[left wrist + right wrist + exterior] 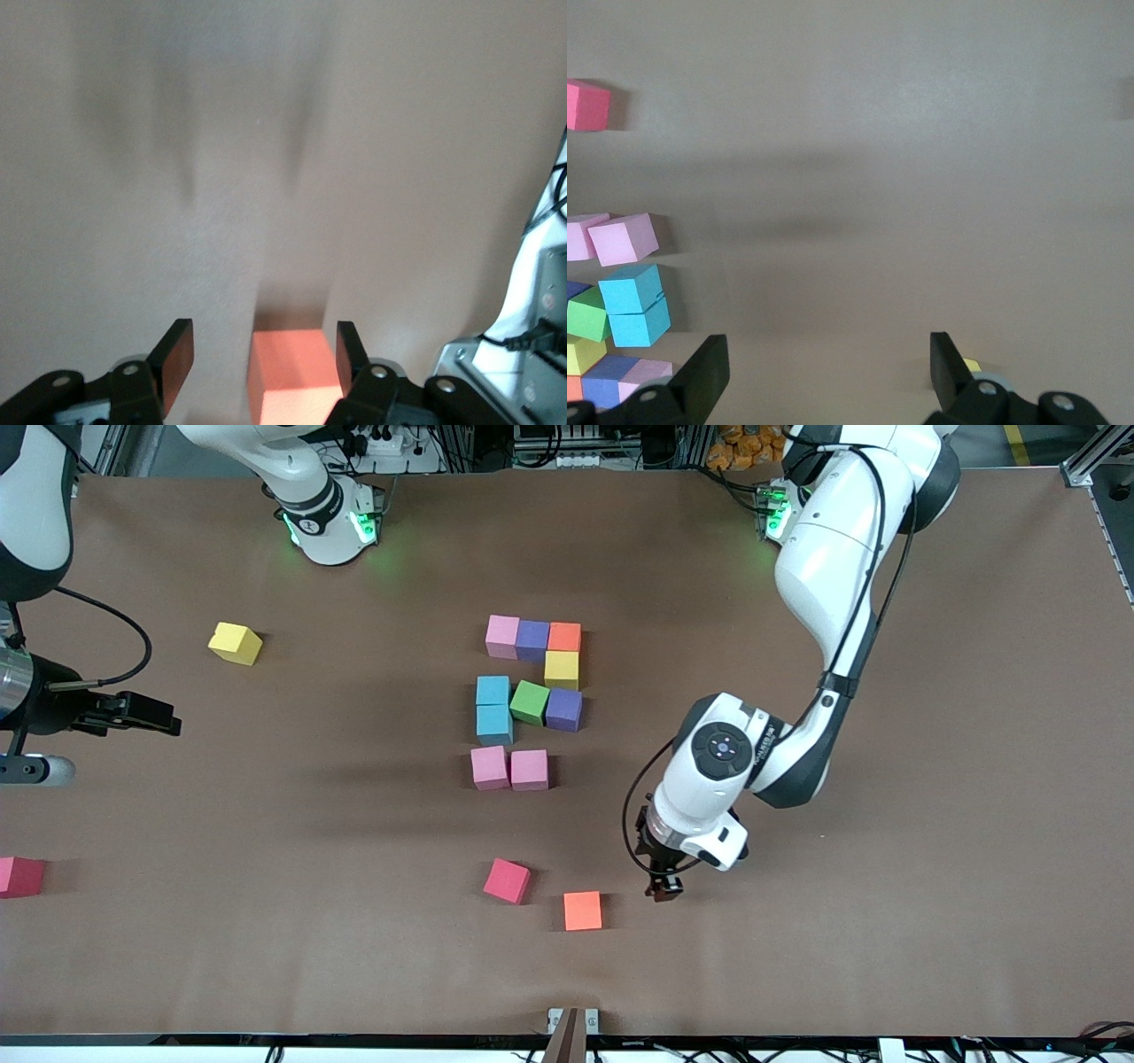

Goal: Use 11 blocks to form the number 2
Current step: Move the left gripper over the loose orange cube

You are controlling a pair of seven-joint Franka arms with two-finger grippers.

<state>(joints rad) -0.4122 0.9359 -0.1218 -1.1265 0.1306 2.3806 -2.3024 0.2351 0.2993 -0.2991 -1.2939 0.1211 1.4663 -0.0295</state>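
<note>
Counting fourteen blocks (529, 702); left gripper (664, 889) open, right gripper (824, 365) open.

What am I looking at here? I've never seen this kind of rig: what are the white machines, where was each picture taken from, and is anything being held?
Two white robot arms stand at a brown table. The wide picture comes from a high camera facing them; the other two come from cameras on each arm's wrist.

Mid-table, ten blocks form a partial figure. Loose ones lie around: a red block and an orange block nearer the camera, a yellow block and another red one toward the right arm's end.

The left end effector is low beside the orange block, fingers apart; its wrist view shows the block between them, not yet gripped. The right end effector waits open above the table's end. Nothing is held.
</note>
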